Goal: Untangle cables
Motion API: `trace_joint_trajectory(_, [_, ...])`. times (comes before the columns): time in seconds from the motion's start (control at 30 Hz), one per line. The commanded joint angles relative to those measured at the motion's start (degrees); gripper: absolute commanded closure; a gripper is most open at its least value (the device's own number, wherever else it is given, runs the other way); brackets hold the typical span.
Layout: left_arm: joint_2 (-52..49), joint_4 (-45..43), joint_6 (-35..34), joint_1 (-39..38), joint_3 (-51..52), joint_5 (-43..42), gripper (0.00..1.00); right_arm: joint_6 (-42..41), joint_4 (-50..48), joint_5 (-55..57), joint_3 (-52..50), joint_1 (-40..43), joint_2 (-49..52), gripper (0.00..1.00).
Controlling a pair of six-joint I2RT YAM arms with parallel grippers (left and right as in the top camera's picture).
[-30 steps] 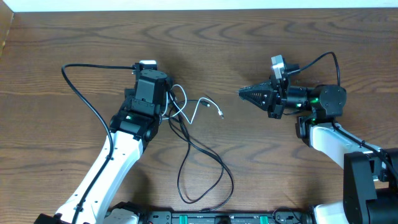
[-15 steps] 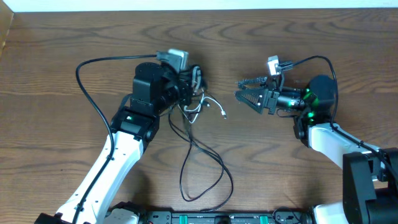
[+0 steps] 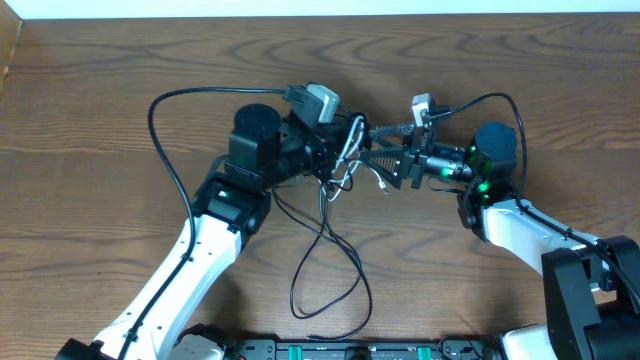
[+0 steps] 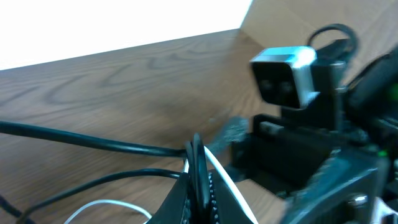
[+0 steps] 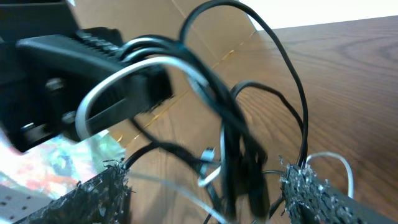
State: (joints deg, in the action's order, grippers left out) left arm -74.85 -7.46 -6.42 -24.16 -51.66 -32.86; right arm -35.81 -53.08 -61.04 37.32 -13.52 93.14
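The left gripper [image 3: 343, 150] pinches the cables [image 5: 231, 140] and holds the knot up over the worktop [image 3: 100, 60]. The right gripper [image 3: 372, 158] is spread wide around them. Next, I think it must close on one cable and pull it loose.

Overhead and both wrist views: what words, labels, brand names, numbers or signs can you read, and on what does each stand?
None can be read in any view.
Wrist camera housing: no marking shows.
Colourful patch at the edge of the right wrist view: too blurred to tell whether it bears print.
Cables and table: no lettering shows.
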Motion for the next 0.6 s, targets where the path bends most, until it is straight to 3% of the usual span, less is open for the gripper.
trace_joint_trajectory(0.0, [-0.26, -0.87, -0.48, -1.53, 0.28, -1.25, 0.92, 2.25, 0.2, 2.51, -0.07, -0.42, -0.24, 0.22])
trace_joint_trajectory(0.07, [-0.26, -0.79, -0.5, -2.36, 0.28, -1.27, 0.92, 2.25, 0.2, 2.64, -0.07, -0.42, -0.24, 0.34])
trace_joint_trajectory(0.17, [-0.26, -0.79, -0.46, -3.28, 0.28, -1.22, 0.92, 2.27, 0.22, 2.64, -0.07, -0.42, -0.24, 0.82])
trace_joint_trajectory(0.23, [-0.26, -0.79, -0.44, -3.28, 0.28, -0.9, 0.92, 2.27, 0.22, 2.64, -0.07, -0.42, -0.24, 0.99])
trace_joint_trajectory(0.37, [-0.26, -0.15, -0.46, -3.08, 0.28, 4.48, 0.91, 2.25, 0.22, 2.6, -0.07, -0.42, -0.24, 0.99])
trace_joint_trajectory(0.5, [-0.26, 2.32, -0.48, -3.08, 0.28, 11.74, 0.72, 2.25, 0.22, 2.4, -0.07, -0.39, -0.24, 0.99])
trace_joint_trajectory(0.57, [-0.26, 3.17, -0.48, -3.06, 0.28, 12.63, 0.7, 2.25, 0.22, 2.38, -0.07, -0.39, -0.24, 0.99])
